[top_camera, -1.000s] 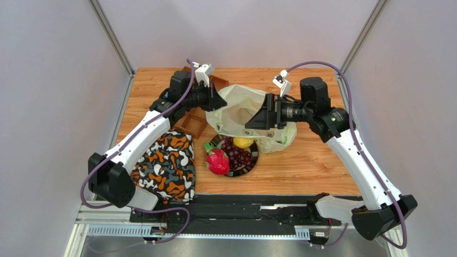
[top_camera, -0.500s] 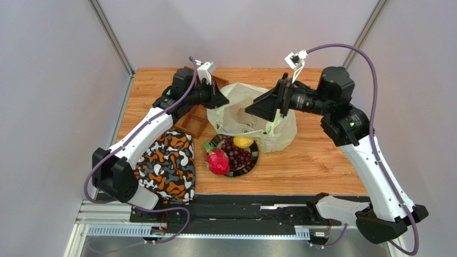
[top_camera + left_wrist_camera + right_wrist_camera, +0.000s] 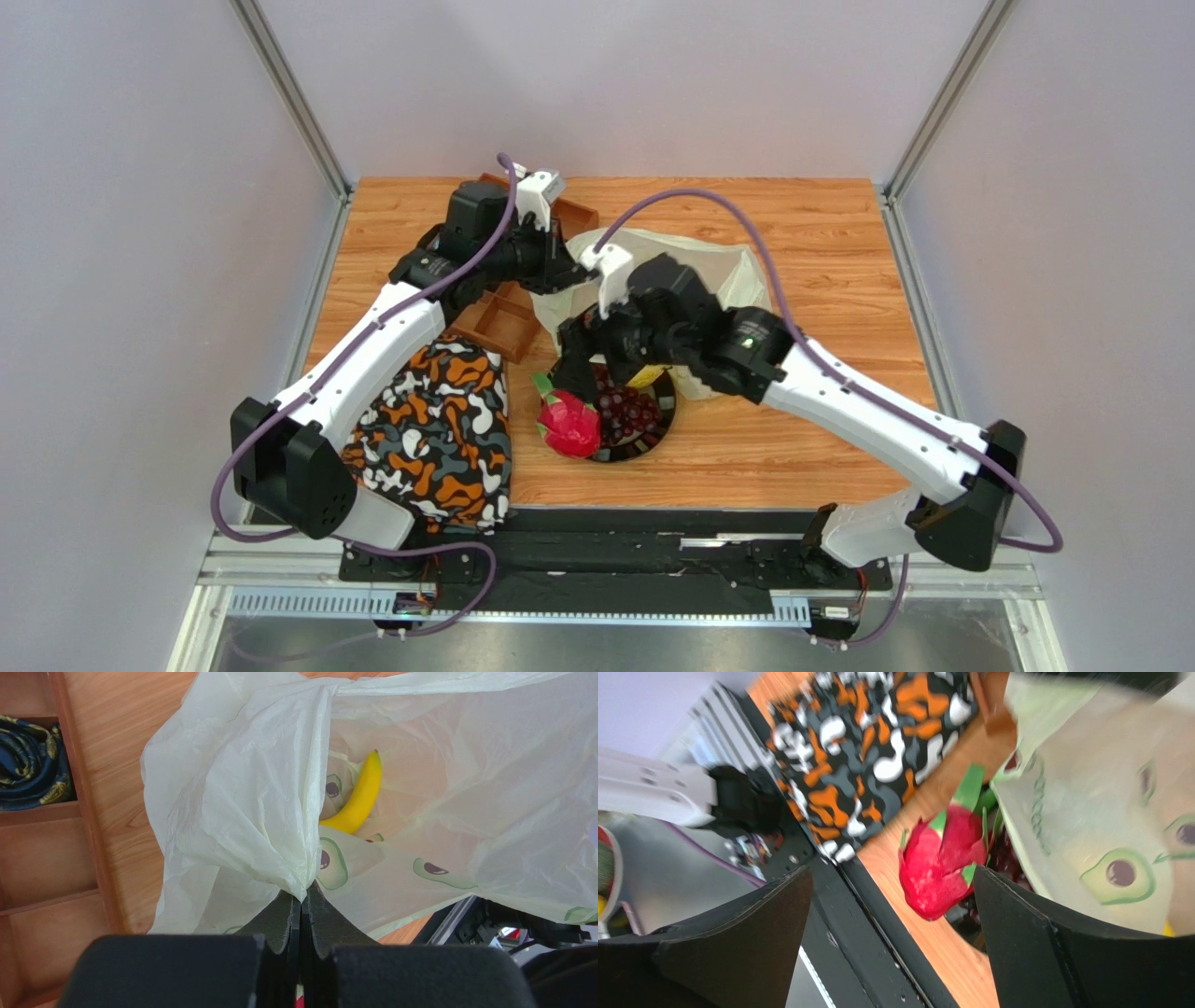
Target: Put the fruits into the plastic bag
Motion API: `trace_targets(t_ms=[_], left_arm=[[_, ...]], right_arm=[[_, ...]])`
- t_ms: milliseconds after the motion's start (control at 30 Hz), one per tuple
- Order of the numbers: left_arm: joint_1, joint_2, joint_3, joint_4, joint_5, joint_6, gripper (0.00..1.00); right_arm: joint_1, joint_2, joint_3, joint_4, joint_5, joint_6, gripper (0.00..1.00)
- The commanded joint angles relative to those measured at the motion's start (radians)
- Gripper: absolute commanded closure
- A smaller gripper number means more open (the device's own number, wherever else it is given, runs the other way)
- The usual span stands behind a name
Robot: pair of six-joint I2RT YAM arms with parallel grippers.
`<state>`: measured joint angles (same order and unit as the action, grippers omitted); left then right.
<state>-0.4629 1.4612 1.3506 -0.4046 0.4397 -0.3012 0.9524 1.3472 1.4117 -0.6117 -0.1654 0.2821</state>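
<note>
My left gripper (image 3: 303, 894) is shut on a fold of the plastic bag's rim (image 3: 267, 791) and holds the mouth up at the back centre (image 3: 554, 269). The yellow banana (image 3: 358, 798) lies inside the bag (image 3: 709, 280). The dragon fruit (image 3: 568, 424), the grape bunch (image 3: 634, 413) and the small yellow fruit (image 3: 645, 375) sit on a dark plate (image 3: 662, 437). My right gripper (image 3: 575, 367) is open and empty, still high above the dragon fruit (image 3: 945, 861), which shows between its spread jaws (image 3: 892, 910).
The orange-black-white patterned cloth (image 3: 435, 427) lies left of the plate, also in the right wrist view (image 3: 878, 735). A wooden tray (image 3: 505, 325) with a dark rolled cloth (image 3: 28, 756) stands at the back left. The black rail (image 3: 631, 539) runs along the near edge.
My right arm has swung from over the bag's mouth down and left to above the plate, still open. My left gripper keeps its hold on the bag's rim.
</note>
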Motion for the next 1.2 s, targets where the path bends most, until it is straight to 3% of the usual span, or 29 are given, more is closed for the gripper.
trace_targets(t_ms=[0, 133, 333, 533, 733, 1167], left_arm=[[0.003, -0.032, 0.021, -0.025, -0.016, 0.045, 1.00], [0.003, -0.022, 0.016, -0.017, -0.015, 0.042, 1.00], [0.003, -0.019, 0.010, -0.008, -0.013, 0.040, 1.00], [0.003, -0.027, 0.004, -0.007, -0.027, 0.043, 1.00], [0.003, -0.022, 0.002, 0.001, -0.022, 0.039, 1.00], [0.003, -0.022, 0.001, -0.003, -0.019, 0.037, 1.00]], right_arm=[[0.069, 0.067, -0.033, 0.012, 0.125, -0.012, 0.08], [0.108, 0.127, -0.086, 0.024, 0.162, -0.001, 0.02], [0.100, 0.240, -0.085, -0.055, 0.328, 0.000, 0.00], [0.043, 0.195, -0.146, -0.049, 0.314, 0.020, 0.01], [-0.050, 0.110, -0.264, -0.025, 0.267, 0.022, 0.08], [-0.149, 0.115, -0.370, 0.064, 0.241, 0.048, 0.30]])
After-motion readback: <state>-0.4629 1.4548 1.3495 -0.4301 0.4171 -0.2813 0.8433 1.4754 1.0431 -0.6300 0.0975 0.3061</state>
